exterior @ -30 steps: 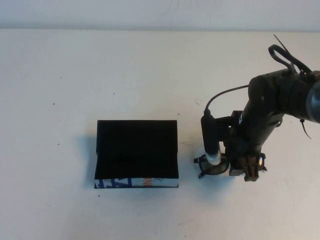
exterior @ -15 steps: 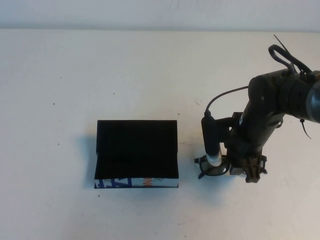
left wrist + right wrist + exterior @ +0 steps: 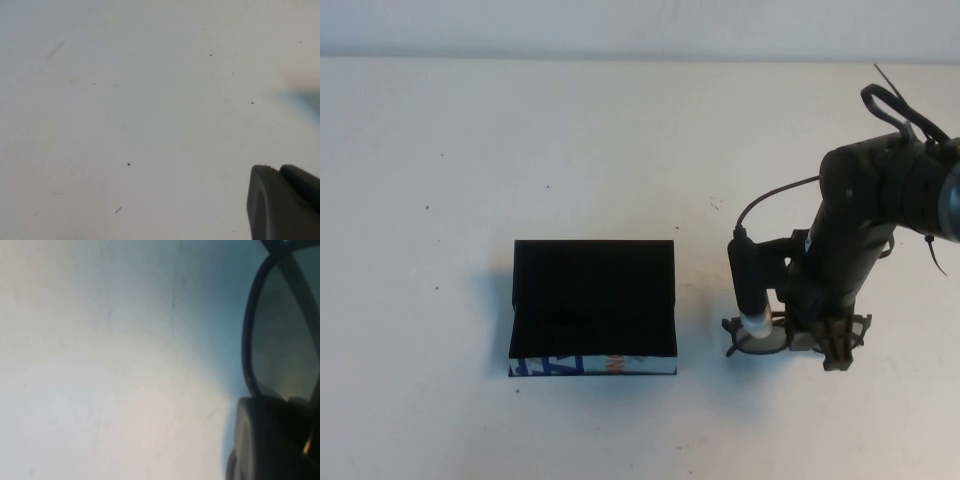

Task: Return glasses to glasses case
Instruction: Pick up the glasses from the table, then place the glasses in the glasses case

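Observation:
The glasses case point(image 3: 594, 296), a black box with its flap lid folded back and a white printed front edge, lies open at the table's middle. To its right the dark-framed glasses point(image 3: 767, 341) lie on the table. My right gripper point(image 3: 837, 349) is down on the glasses' right half, its jaws closed around the frame. In the right wrist view a greyish lens point(image 3: 284, 340) sits right against a dark finger point(image 3: 267, 440). My left gripper point(image 3: 286, 202) shows only as a dark corner over bare table in the left wrist view and is absent from the high view.
The white table point(image 3: 520, 150) carries a few small dark specks. A black cable point(image 3: 775, 192) loops from the right arm over the glasses. The back wall edge point(image 3: 620, 56) runs along the far side.
The right gripper's jaws have closed in on the glasses. Arm and glasses have shifted slightly to the right and toward the front edge. The case has not moved.

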Robot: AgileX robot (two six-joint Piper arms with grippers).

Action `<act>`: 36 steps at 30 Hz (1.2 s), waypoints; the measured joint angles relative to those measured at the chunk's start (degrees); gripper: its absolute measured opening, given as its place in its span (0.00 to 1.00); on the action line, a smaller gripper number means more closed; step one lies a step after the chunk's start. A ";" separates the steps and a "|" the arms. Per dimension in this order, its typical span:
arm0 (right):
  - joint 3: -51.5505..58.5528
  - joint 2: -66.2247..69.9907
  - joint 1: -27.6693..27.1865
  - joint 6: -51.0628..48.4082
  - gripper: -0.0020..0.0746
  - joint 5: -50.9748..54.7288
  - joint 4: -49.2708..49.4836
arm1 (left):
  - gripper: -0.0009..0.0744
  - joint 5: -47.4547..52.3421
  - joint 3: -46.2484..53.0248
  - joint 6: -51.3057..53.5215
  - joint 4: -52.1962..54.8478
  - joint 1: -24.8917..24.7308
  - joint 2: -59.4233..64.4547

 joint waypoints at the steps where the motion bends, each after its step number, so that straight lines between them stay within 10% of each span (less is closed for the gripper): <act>1: 0.00 -0.51 0.00 0.00 0.13 0.81 0.00 | 0.01 0.00 0.00 0.00 0.00 0.00 0.00; 22: -32.08 8.13 17.46 7.30 0.12 15.21 2.82 | 0.01 0.00 0.00 0.00 0.00 0.00 0.00; 36: -38.44 17.79 18.74 8.49 0.12 15.48 6.54 | 0.01 0.00 0.00 0.00 0.00 0.00 0.00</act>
